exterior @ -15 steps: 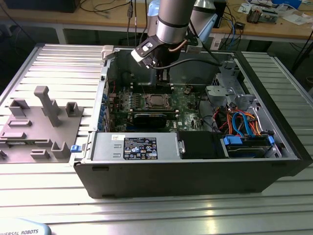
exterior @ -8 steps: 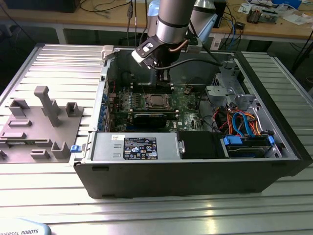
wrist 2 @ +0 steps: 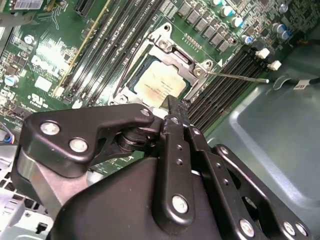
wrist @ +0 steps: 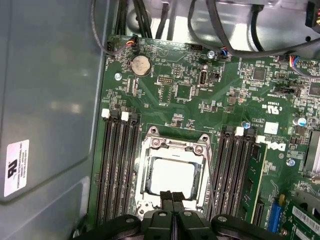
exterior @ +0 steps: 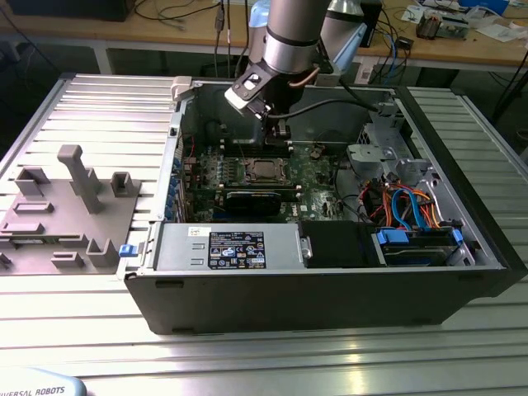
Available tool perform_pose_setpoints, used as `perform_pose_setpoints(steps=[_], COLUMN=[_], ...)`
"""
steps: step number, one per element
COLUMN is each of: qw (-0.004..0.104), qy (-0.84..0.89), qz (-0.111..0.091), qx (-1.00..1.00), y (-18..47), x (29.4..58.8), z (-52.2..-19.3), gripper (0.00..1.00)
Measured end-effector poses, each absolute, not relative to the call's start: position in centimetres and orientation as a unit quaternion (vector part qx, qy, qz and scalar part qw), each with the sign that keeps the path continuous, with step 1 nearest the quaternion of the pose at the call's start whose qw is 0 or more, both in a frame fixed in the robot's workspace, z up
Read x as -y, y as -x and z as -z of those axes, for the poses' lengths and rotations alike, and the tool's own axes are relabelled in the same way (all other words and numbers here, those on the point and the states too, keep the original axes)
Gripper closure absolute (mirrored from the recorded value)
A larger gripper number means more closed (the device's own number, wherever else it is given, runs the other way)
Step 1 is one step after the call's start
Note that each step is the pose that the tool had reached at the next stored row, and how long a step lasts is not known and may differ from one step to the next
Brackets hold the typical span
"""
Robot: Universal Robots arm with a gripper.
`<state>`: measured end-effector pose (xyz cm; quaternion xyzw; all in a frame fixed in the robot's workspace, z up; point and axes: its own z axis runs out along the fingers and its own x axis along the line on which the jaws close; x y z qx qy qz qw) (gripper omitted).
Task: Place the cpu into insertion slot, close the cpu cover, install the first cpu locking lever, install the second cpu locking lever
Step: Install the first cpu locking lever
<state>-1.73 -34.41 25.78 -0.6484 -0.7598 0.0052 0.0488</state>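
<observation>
Trouble could come from the lever [wrist 2: 237, 76], which seems unlatched beside the slot [wrist: 145, 204]: the thin rod may slip off the gripper [wrist: 172, 196] and spring up. Cpu [wrist: 172, 175] lies in the slot, the cover [wrist: 175, 143] down around it. Jaws are pressed together, pinching nothing, tips just over the cover's near edge; a hard push may scratch the board [wrist: 180, 90].

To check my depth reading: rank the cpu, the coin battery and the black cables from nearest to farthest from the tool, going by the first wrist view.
1. The cpu, seated in its socket, right at the tips of the tool.
2. The coin battery, on the green board well beyond the socket.
3. The black cables, off the board's edge, past the battery.
</observation>
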Motion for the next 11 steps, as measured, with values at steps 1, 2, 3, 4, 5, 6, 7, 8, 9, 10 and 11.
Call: perform_pose_setpoints(steps=[1, 2, 3, 4, 5, 6, 7, 8, 9, 10, 11], qw=[0.049, 0.049, 0.049, 0.049, 0.049, 0.049, 0.049, 0.049, 0.049, 0.049, 0.048], qy=[0.645, 0.642, 0.638, 0.634, 0.63, 0.627, 0.624, 0.621, 0.617, 0.613, 0.606], qz=[-0.005, -0.006, -0.006, -0.006, -0.006, -0.007, -0.007, -0.007, -0.007, -0.007, -0.008], qx=[0.763, 0.765, 0.768, 0.771, 0.775, 0.778, 0.78, 0.783, 0.786, 0.788, 0.794], y=[1.73, 1.73, 1.73, 1.73, 1.73, 1.73, 1.73, 1.73, 1.73, 1.73, 1.73], x=[34.41, 34.41, 34.41, 34.41, 34.41, 34.41, 34.41, 34.41, 34.41, 34.41, 34.41], z=[-25.78, -25.78, -25.78, -25.78, -25.78, -25.78, -25.78, -25.78, -25.78, -25.78, -25.78], gripper=[0.89, 0.89, 0.89, 0.89, 0.89, 0.89, 0.89, 0.89, 0.89, 0.89, 0.89])
